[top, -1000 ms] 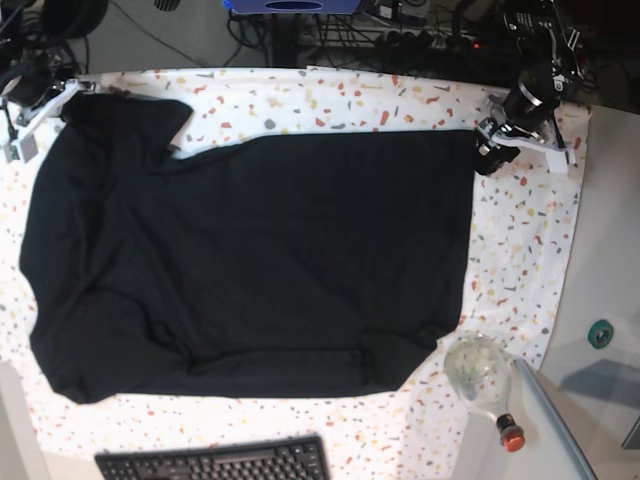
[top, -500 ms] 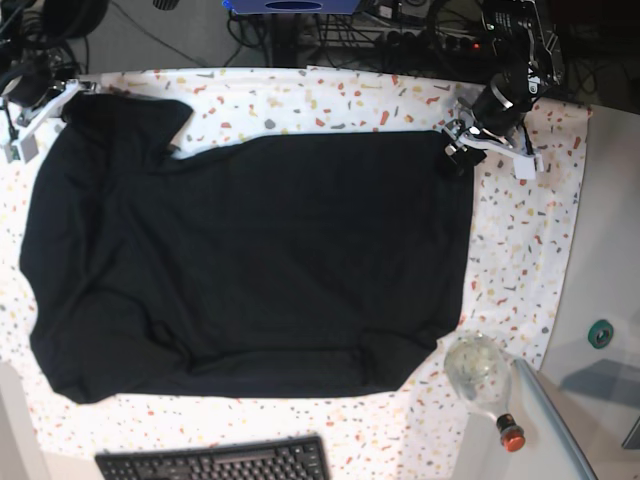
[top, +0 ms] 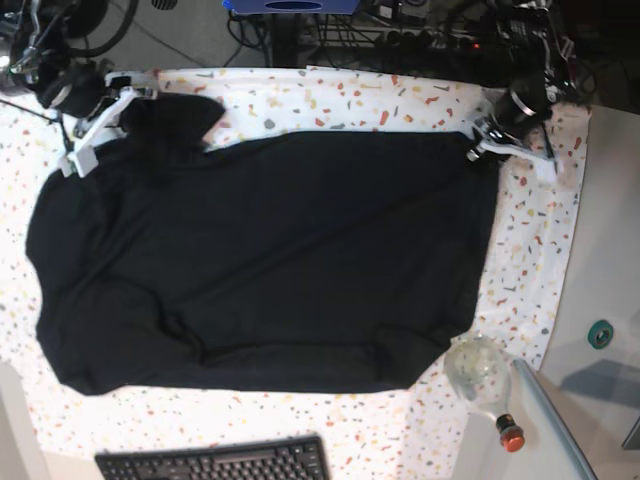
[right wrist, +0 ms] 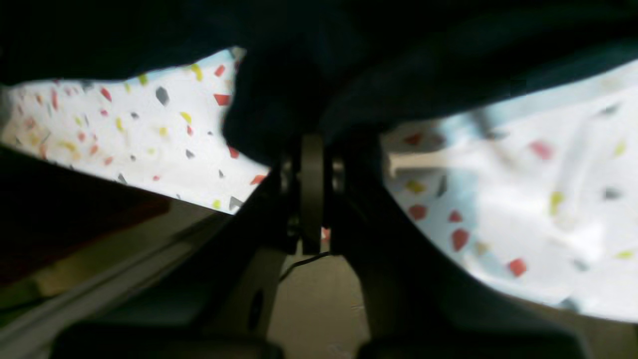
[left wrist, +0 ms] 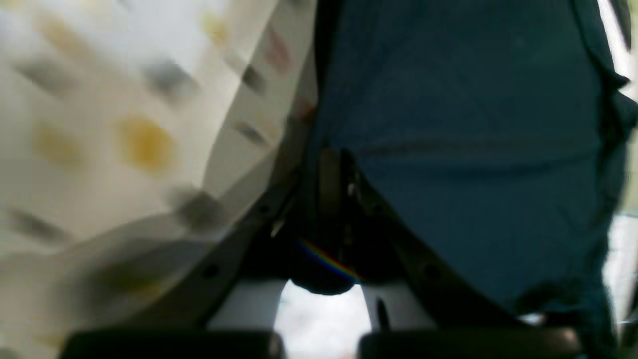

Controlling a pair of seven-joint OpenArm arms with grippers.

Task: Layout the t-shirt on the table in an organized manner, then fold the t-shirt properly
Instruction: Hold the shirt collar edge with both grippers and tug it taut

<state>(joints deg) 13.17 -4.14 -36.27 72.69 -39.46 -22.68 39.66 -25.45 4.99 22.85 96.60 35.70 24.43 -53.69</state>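
Note:
The black t-shirt point(top: 270, 260) lies spread wide over the speckled table point(top: 330, 100). In the base view my left gripper point(top: 481, 148) sits at the shirt's far right corner, shut on the fabric edge. In the left wrist view that gripper point(left wrist: 333, 172) has its jaws pressed together on the dark t-shirt point(left wrist: 473, 124), with the table point(left wrist: 124, 129) beside it. My right gripper point(top: 135, 104) is shut on the bunched far left part of the shirt. Up close, the right gripper point(right wrist: 312, 164) pinches the t-shirt point(right wrist: 349, 65) above the table point(right wrist: 523, 199).
A black keyboard point(top: 215, 462) lies at the near edge. A clear glass bottle point(top: 478, 370) with a red cap point(top: 511, 437) lies by the shirt's near right corner. Cables and equipment point(top: 420, 35) crowd the space behind the table. The table's right edge point(top: 572, 250) is close to my left gripper.
My left gripper closed on the shirt's far right corner. My right gripper carried the far left part to the right, so the whole top edge shifted right.

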